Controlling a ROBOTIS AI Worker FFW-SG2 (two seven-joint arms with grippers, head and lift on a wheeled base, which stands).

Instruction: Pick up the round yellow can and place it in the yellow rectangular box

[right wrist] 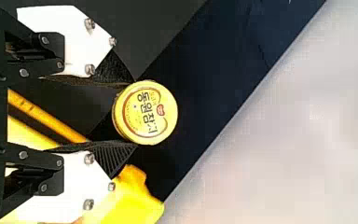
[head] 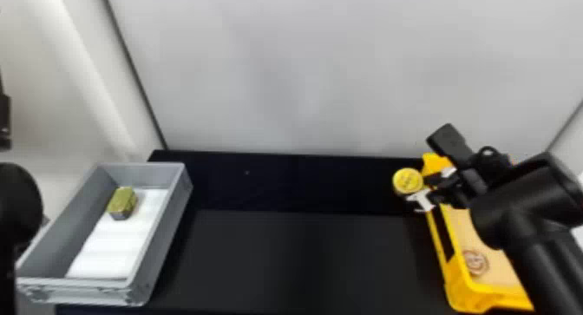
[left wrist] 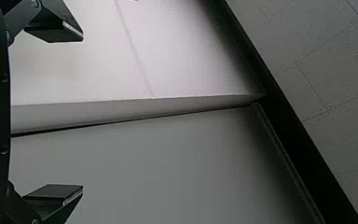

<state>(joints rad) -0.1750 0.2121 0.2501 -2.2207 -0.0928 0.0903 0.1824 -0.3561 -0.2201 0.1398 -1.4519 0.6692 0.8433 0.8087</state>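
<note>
Two fingers of our right gripper are clasping one round yellow can over the worktop, just beside one yellow rectangular box. Our left gripper is waiting released, while one gray bin is holding one greenish block.

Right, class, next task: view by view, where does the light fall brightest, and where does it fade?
Head view: a bright band runs down the left wall, while the black table stays dark; left wrist view: the pale panel dims toward the black strip; right wrist view: white plates and yellow box glare.
</note>
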